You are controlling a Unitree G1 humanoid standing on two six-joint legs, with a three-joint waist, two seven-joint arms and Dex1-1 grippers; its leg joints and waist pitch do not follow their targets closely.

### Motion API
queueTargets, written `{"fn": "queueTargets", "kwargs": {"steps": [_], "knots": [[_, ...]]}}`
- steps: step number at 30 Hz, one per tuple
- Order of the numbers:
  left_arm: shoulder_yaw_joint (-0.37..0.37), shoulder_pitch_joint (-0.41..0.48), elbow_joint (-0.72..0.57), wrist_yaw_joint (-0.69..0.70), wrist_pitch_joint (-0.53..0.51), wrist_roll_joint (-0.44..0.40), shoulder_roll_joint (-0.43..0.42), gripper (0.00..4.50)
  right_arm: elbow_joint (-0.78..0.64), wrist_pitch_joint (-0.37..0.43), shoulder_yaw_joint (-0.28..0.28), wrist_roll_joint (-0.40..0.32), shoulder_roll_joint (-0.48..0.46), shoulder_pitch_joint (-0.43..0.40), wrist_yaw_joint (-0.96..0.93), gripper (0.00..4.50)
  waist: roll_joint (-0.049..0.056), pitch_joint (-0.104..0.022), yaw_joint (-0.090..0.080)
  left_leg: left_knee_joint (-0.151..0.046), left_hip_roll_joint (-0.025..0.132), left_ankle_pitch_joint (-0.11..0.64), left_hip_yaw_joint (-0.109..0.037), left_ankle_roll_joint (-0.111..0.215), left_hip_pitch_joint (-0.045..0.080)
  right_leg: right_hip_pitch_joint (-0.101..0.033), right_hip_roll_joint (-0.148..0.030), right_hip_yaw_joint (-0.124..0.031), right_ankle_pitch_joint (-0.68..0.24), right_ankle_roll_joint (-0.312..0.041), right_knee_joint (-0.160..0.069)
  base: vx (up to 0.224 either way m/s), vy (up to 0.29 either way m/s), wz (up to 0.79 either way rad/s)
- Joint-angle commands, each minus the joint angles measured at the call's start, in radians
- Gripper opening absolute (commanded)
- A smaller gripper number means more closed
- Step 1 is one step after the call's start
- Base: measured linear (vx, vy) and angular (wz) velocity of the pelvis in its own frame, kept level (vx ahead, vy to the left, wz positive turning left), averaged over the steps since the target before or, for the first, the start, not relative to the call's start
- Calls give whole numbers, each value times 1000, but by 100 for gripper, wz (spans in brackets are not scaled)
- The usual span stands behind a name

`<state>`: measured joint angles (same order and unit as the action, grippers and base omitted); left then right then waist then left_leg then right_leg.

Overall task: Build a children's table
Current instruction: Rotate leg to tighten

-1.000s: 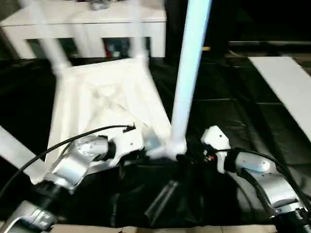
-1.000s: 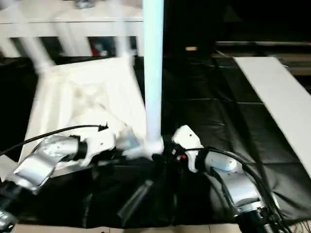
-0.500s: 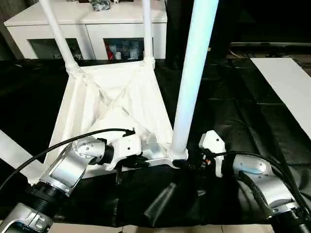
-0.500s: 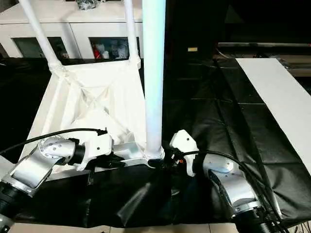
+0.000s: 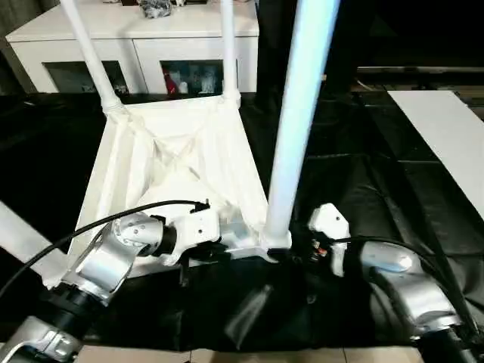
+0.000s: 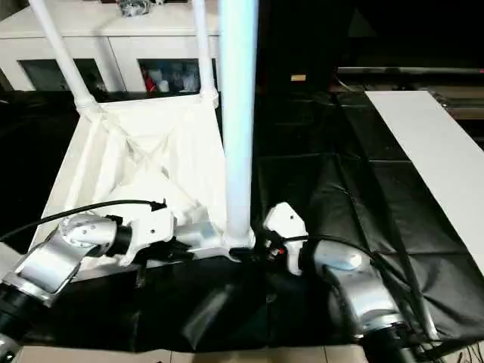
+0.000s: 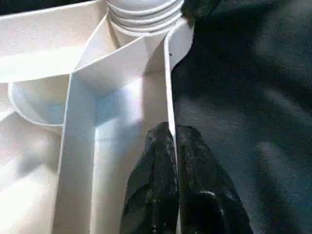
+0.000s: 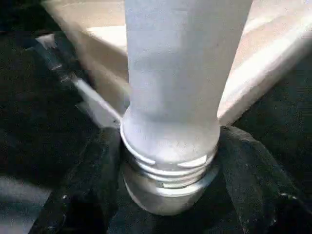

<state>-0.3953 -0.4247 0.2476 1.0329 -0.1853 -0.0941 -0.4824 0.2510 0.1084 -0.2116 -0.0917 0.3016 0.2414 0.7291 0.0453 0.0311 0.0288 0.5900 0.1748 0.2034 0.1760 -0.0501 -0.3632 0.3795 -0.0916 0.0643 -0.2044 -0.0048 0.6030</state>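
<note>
The white tabletop [image 5: 181, 159] lies upside down on the black mat, ribbed side up. Two legs [image 5: 91, 53] [image 5: 229, 45] stand in its far corners. A third leg [image 5: 295, 113] rises from the near right corner socket. A fourth leg [image 5: 19, 231] slants past the near left corner. My left gripper [image 7: 171, 129] is shut on the thin near rim of the tabletop, just left of that near right socket. On the socket's right side, my right gripper [image 8: 170, 161] is shut on the upright leg's threaded base, one black finger [image 8: 92, 190] on each side.
A white cabinet with glass doors [image 5: 136, 38] stands behind the tabletop. A flat white board [image 5: 446, 128] lies on the black mat [image 5: 363, 166] to the right. The mat is wrinkled at the near edge, in front of my grippers.
The head camera has steadied and shifted slightly. Both grippers stay at the near right corner, and the upright leg stands where it was.
</note>
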Motion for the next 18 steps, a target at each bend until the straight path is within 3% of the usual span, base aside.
{"fn": "queueTargets", "kwargs": {"steps": [1,4,6,7,8,13,14,16,18], "knots": [[-55,16,53,-74,-38,-34,71,0,50,34,27,55,-55,36,-185,271,-7,-33,-3,-82,47,283,-16,1,10,-30,-57,-44,-348,-196,-86,0,0,0],[-49,7,69,-125,-67,-37,116,0,68,65,42,59,-101,43,-264,270,-10,-31,-8,-88,47,341,-25,-20,12,-25,-57,-44,-457,-139,-97,0,0,0],[-53,-23,119,-249,-127,-69,215,0,116,110,50,80,-206,67,-419,270,-6,-29,-14,-89,46,353,-24,-30,15,-15,-54,-45,-460,-132,-101,0,0,0],[-43,-48,164,-340,-149,-86,281,0,148,120,44,102,-265,87,-497,270,-9,-26,-19,-89,43,384,-26,-40,20,-10,-54,-43,-506,-121,-107,0,0,0],[-43,-48,164,-340,-149,-86,281,0,148,120,44,102,-265,87,-497,270,-11,-29,-23,-90,41,393,-32,-43,17,-16,-57,-39,-533,-104,-109,0,0,0],[-26,-101,249,-461,-160,-120,377,0,180,61,-29,119,-330,121,-446,270,-10,-25,-28,-88,39,455,-32,-19,28,-2,-57,-37,-580,-78,-128,0,0,0],[-27,-103,250,-460,-154,-121,377,0,169,58,-25,108,-331,116,-438,305,-8,-25,-29,-89,38,466,-33,-16,30,-2,-58,-35,-600,-68,-133,0,0,0],[-30,-102,242,-441,-146,-120,367,0,125,54,4,70,-325,94,-423,340,-5,-30,-26,-94,41,450,-35,-10,26,-8,-58,-36,-567,-65,-131,0,0,0],[-31,-100,239,-434,-140,-126,360,0,113,54,12,71,-319,88,-421,342,-3,-34,-29,-102,45,406,-39,-4,9,-24,-57,-36,-478,-80,-118,0,0,0]]}}
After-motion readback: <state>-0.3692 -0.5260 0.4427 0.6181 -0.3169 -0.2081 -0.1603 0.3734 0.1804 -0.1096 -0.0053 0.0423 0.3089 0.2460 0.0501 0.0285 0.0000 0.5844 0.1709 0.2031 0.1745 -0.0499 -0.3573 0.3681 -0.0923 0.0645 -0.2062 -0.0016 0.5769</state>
